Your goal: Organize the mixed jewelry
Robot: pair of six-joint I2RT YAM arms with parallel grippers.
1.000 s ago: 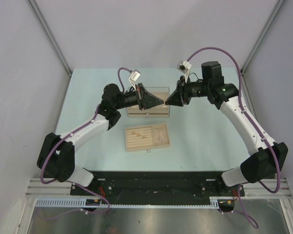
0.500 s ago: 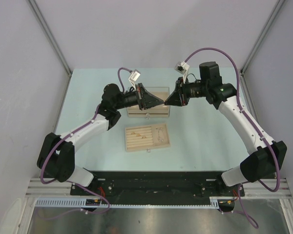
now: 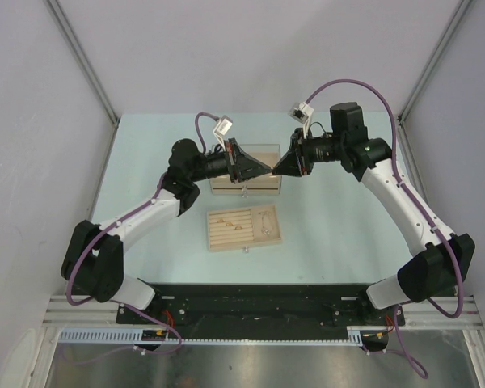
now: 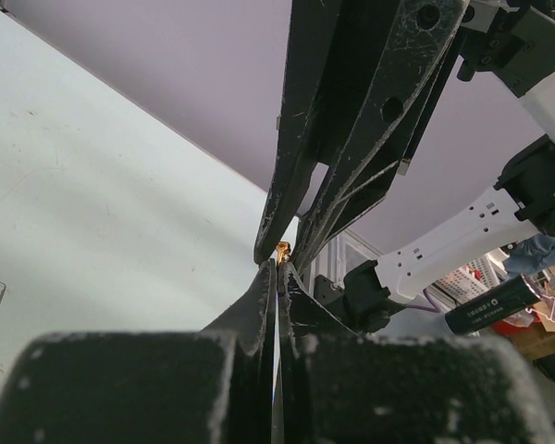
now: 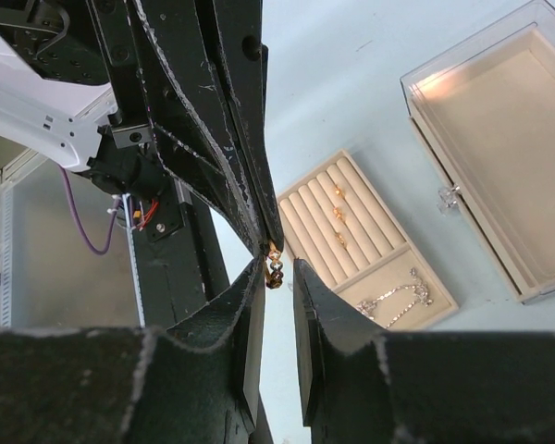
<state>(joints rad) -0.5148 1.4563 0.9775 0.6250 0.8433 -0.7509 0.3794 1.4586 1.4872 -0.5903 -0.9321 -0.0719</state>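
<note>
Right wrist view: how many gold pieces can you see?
4: three gold pieces in slots of the beige tray; one more dangling from the shut left claw. Others may be hidden.

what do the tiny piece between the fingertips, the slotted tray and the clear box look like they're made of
Tiny piece: gold-coloured metal, judging by its shiny yellow glint; plated or solid cannot be told.
Slotted tray: beige, matte, soft-looking ridges, probably velvet or foam padding.
Clear box: transparent rigid plastic, seemingly acrylic, with glossy edges and a small clear, plastic-looking knob.
</note>
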